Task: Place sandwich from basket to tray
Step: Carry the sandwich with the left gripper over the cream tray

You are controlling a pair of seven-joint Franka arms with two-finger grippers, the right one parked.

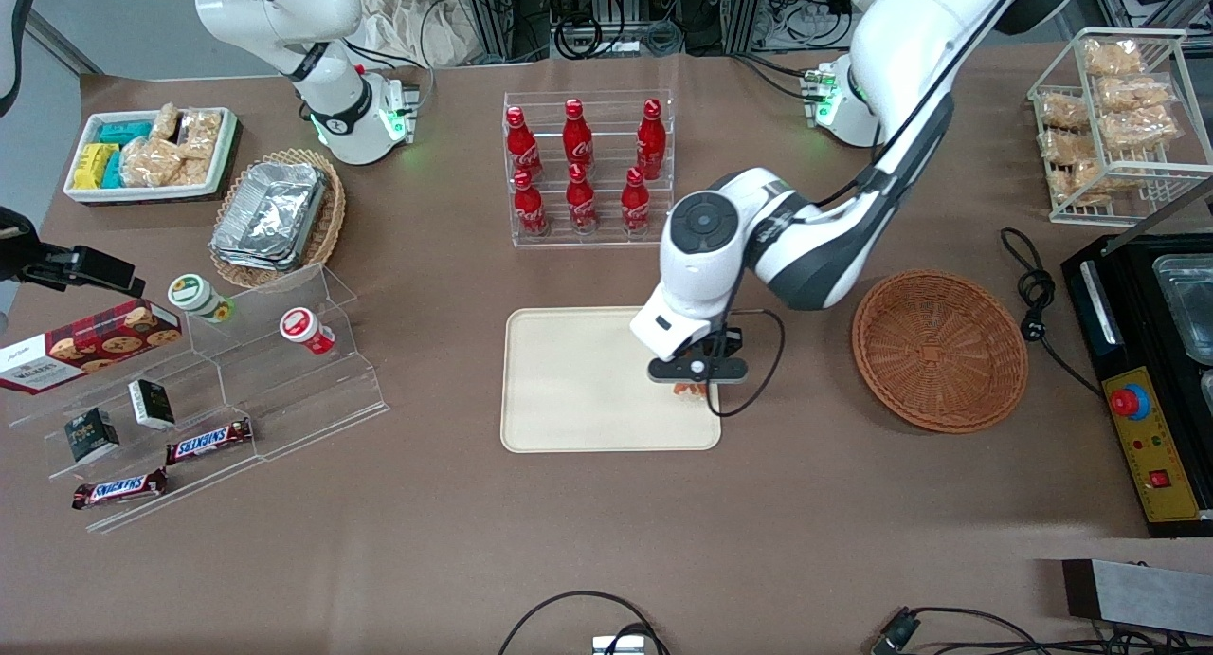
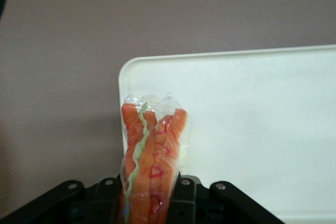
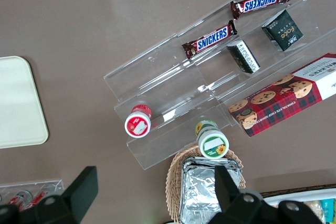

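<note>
Holding the sandwich (image 2: 152,156) over the tray (image 1: 569,380): gripper (image 1: 695,387) fingers are closed on the wrapped wedge, pinching it on both flat sides, orange and green filling edge facing the wrist camera. Wrist view puts the wedge above the tray's rounded corner, close to the rim and the bare brown table (image 1: 606,541). Front view agrees: gripper sits over the tray's end nearest the round wicker basket (image 1: 938,350), toward the front-camera edge. Basket looks empty, so the pick and carry look done; what's left is set-down and release.

How to do it well, my read:
- Shift inward toward tray centre before lowering. The current spot is marginal, and a wedge dropped on the rim could tip off onto the table.
- Lower until the wedge's bottom edge touches or nearly touches the tray surface; can't tell the height gap from these views, so go slow.
- Wrap is thin and slick, bread is soft, so don't squeeze further. Open fully so the film doesn't cling to a pad and drag the sandwich up on retreat.
- It'll likely fall onto a flat side once let go. Fine, leave room for that.
- Retract straight up.
</note>
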